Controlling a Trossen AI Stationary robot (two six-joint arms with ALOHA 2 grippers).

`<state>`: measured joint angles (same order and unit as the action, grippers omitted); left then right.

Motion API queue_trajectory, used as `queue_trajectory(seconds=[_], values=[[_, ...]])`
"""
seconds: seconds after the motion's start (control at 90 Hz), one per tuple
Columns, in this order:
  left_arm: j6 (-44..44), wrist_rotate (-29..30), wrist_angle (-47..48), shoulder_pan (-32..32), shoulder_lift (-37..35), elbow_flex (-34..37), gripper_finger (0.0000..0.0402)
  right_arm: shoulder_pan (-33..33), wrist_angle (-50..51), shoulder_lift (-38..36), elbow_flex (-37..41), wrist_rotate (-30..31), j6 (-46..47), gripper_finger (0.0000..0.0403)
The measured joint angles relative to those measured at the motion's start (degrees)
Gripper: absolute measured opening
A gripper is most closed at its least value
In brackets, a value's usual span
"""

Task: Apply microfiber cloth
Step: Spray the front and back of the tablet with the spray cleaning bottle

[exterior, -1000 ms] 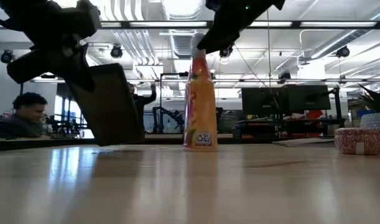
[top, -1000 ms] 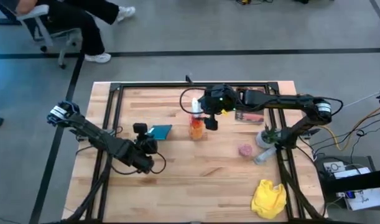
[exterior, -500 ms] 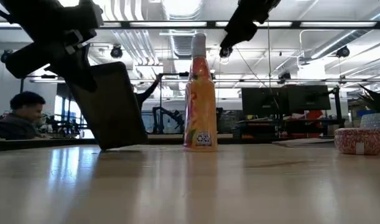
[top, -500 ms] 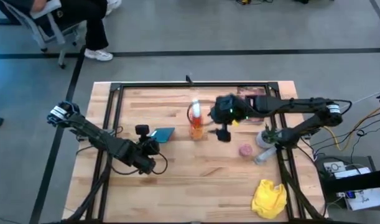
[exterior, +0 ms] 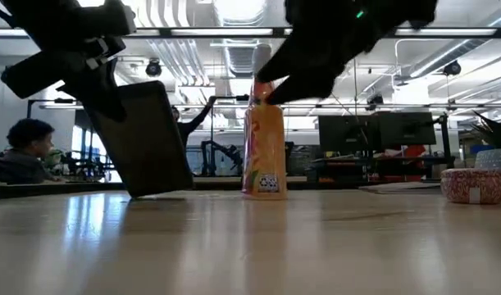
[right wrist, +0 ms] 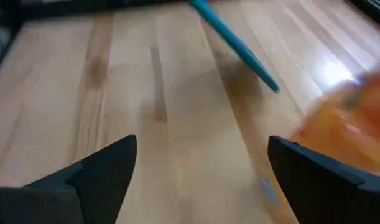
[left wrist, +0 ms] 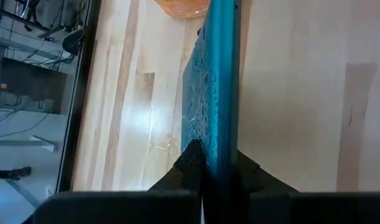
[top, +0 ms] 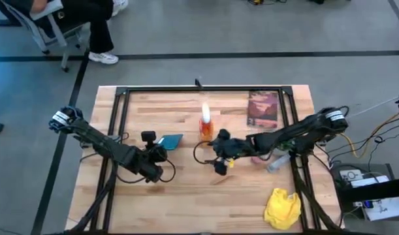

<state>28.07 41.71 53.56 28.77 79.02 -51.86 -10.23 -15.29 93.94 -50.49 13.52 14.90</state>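
Light wood plank table (top: 186,196) w/ black metal frame along its edges, set on grey floor w/ dark tape lines; low view looks across glossy tabletop (exterior: 250,246) into a big room w/ ceiling light strips, pipes, monitors on benches behind. Person on a wheeled chair (top: 62,19) beyond far-left corner of table; a seated person (exterior: 25,147) also shows at left in low view.

Left gripper (left wrist: 208,163) left of centre, fingers clamped on edge of a blue-faced tablet (top: 168,140); tablet (exterior: 148,139) stands tilted on its edge on the wood; droplets on its face (left wrist: 202,74) in left wrist view.

Right gripper (right wrist: 199,174) above table centre, just near side of orange spray bottle (top: 206,125), fingers spread wide, nothing between them; bottle (exterior: 264,131) upright, white top.

Yellow microfiber cloth (top: 281,207) lies crumpled at near-right corner, well apart from both grippers, untouched.

Also on right side: brown book or card (top: 262,109) flat at far right; small pink round thing (exterior: 473,185) near right edge; cables & gear off table to the right.
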Motion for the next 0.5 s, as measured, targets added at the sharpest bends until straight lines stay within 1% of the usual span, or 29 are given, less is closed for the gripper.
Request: queue_trajectory(seconds=[0.067,0.156,0.3,0.4,0.5], values=[[0.07,0.11,-0.17,0.00,0.00,0.00,0.0009,0.52,-5.97,3.98,0.32,1.51,0.59,0.0343],[0.11,0.16,-0.42,0.00,0.01,0.04,0.0009,1.53,-10.06,7.96,0.17,5.39,0.58,0.0343],[0.09,0.20,-0.59,0.07,0.13,0.04,0.0009,3.93,-10.20,11.32,-0.56,12.51,0.03,0.0343],[0.09,0.20,-0.60,0.11,0.13,0.09,0.0009,5.87,-10.13,11.45,-0.16,15.33,0.01,0.0343],[0.09,0.20,-0.65,0.11,0.13,0.09,0.0009,8.34,-6.92,10.72,0.25,18.66,-1.02,0.0343]])
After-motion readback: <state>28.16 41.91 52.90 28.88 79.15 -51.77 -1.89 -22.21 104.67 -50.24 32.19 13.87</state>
